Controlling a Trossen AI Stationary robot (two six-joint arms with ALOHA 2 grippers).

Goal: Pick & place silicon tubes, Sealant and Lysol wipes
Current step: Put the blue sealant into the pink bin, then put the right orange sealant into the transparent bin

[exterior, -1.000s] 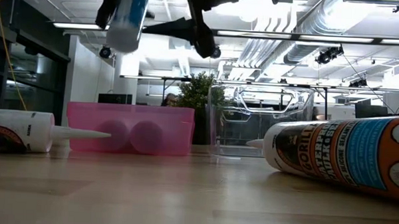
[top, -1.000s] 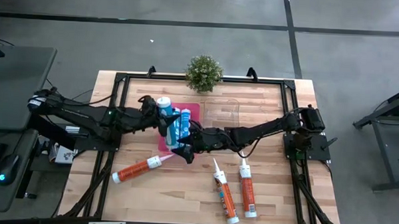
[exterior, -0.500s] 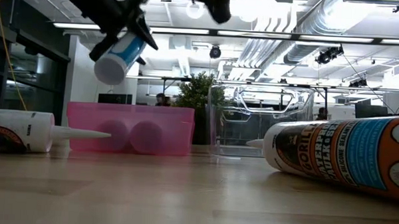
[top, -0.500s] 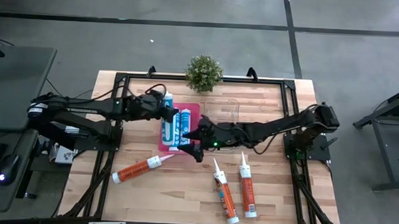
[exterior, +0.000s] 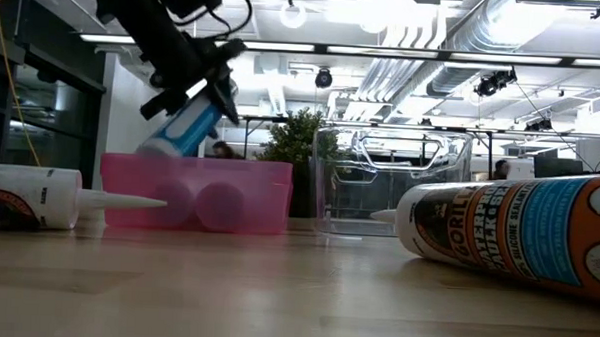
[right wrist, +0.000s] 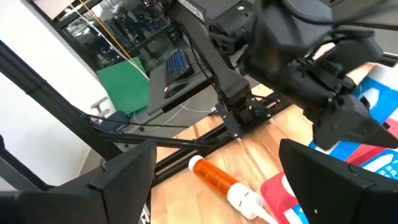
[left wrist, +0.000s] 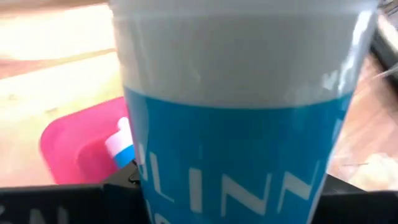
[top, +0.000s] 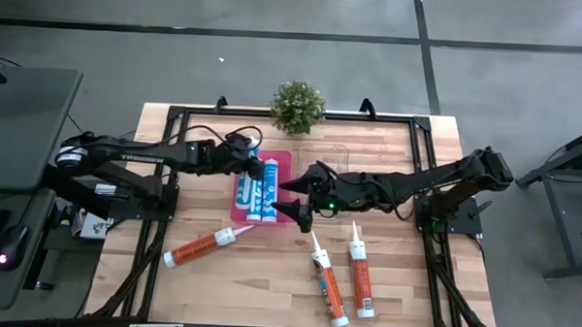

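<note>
My left gripper [top: 241, 158] is shut on a blue-and-white tube [exterior: 186, 125] over the far left part of the pink bin [top: 283, 161]. The tube fills the left wrist view [left wrist: 242, 124]. Two more blue-and-white tubes [top: 262, 189] lie side by side in the bin; their round ends show through its wall in the low view [exterior: 197, 205]. My right gripper [top: 293, 204] is open and empty at the bin's right edge. Its wrist view [right wrist: 217, 171] looks at my left gripper and the held tube [right wrist: 379, 93]. My left gripper pinches the tube's blue body [exterior: 204, 103] between its two fingers, toward the tube's upper end. The fingers come slanting down from the table's left and lie across the tube. The tube is tilted, its white lower end [exterior: 161, 144] at the bin's rim.
A clear container [top: 322, 161] stands right of the bin, with a potted plant [top: 297, 105] at the far edge. One orange sealant tube [top: 206, 246] lies near the bin's near left corner. Two more [top: 328, 281] [top: 361, 275] lie toward the near edge. A black frame [top: 176, 113] borders the table.
My left gripper has carried the tube down from high above the bin to its rim, tipping it from near upright to slanted. My right gripper has moved from the bin's near edge toward the table's right, to beside the bin's right edge.
</note>
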